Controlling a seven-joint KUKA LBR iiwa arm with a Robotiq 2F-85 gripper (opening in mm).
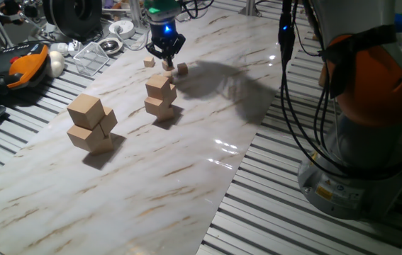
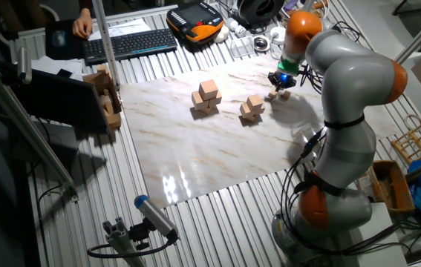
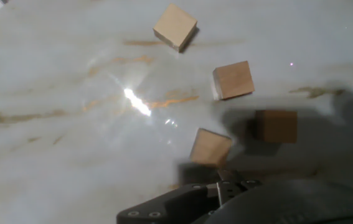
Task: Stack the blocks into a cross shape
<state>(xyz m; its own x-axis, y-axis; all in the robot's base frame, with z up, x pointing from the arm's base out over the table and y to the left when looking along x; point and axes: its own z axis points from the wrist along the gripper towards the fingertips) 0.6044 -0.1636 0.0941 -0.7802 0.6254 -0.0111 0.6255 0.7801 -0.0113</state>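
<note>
We see the gripper [image 1: 165, 55] hanging low over the far end of the marble-patterned sheet [image 1: 186, 163], its two dark fingers closed together with nothing held between them. Under the gripper lie the tiny wooden blocks [image 3: 232, 79], plain light-tan cubes with sharp edges and a matte grain. The hand view shows four of them, all flat on the glossy surface and none stacked: one near the top, one right of centre, one in shadow at the right, and one just above the dark finger hardware [image 3: 182, 205] at the bottom edge. From one fixed view we make out one small cube left of the fingers and one to their right, both just beside them; whether any is touched we cannot tell. Nearer the camera stand a pile of medium cubes [image 1: 160, 97] and a pile of large cubes [image 1: 91, 124], well apart from the gripper. The sheet is smooth and reflective, veined in tan, and rests on a ribbed metal table [image 1: 278, 212].
</note>
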